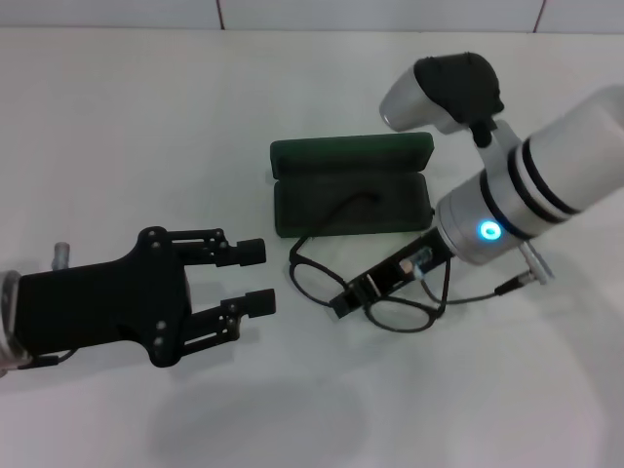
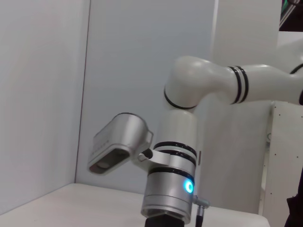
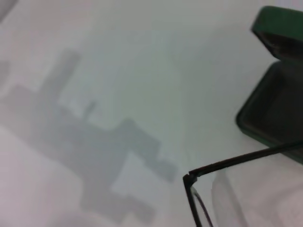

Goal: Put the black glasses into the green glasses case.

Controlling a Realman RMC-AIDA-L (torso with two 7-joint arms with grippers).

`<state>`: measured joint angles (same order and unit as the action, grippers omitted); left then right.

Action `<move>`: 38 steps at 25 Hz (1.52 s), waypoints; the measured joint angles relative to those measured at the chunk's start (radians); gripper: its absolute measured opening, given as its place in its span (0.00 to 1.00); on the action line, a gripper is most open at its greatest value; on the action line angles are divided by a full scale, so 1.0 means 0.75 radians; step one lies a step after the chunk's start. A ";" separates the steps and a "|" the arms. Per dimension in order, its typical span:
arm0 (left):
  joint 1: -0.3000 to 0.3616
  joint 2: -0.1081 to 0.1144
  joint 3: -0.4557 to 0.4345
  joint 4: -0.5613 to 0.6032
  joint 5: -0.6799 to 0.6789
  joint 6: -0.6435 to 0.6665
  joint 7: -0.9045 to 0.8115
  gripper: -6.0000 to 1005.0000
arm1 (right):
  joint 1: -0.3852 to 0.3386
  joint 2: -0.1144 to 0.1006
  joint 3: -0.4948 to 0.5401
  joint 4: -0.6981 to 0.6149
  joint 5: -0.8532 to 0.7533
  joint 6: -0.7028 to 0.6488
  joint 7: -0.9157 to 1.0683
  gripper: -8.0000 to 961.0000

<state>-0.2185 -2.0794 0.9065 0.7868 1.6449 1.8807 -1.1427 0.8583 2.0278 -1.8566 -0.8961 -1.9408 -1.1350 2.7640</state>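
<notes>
Near the bench's centre, your right gripper (image 1: 353,293) is clenched on the bridge of the black glasses (image 1: 366,288), just in front of the open green glasses case (image 1: 351,195); one temple already reaches over it. Step in hand: transfer. Next, lift toward the far edge, then release. Left gripper (image 1: 255,278) waits released just left of the glasses

Thin black wire-frame glasses (image 1: 336,278), dark green hard clamshell case (image 1: 351,185) with grey-green lining, white table (image 1: 146,117)
</notes>
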 joint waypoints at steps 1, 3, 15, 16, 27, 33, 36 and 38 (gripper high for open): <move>0.000 -0.001 0.000 0.000 0.000 0.000 0.000 0.45 | -0.024 0.000 -0.004 -0.031 0.000 0.004 0.000 0.19; 0.002 -0.001 -0.003 0.000 -0.002 0.001 0.000 0.45 | -0.059 0.000 -0.010 -0.069 0.000 0.009 0.000 0.19; 0.010 0.011 -0.053 -0.017 -0.095 0.008 -0.018 0.45 | -0.157 0.000 -0.050 -0.205 0.011 -0.054 -0.004 0.16; 0.009 0.013 -0.054 -0.027 -0.106 0.008 -0.018 0.45 | -0.164 0.000 -0.051 -0.214 0.011 -0.063 -0.004 0.16; -0.004 0.038 -0.160 -0.104 -0.206 0.008 -0.010 0.45 | -0.301 -0.002 -0.068 -0.418 0.018 -0.138 -0.105 0.15; 0.005 0.038 -0.162 -0.133 -0.360 0.051 -0.013 0.45 | -0.519 -0.006 0.034 -0.627 0.046 -0.186 -0.405 0.14; -0.005 0.039 -0.162 -0.175 -0.412 0.079 -0.016 0.45 | -0.589 -0.005 0.135 -0.654 0.108 -0.300 -0.638 0.13; -0.009 0.039 -0.161 -0.189 -0.437 0.093 -0.026 0.45 | -0.636 -0.004 0.226 -0.656 0.191 -0.419 -0.866 0.13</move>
<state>-0.2253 -2.0503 0.7856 0.6451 1.3169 1.9507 -1.1625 0.3814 2.0250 -1.6871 -1.3884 -1.7973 -1.4491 2.1143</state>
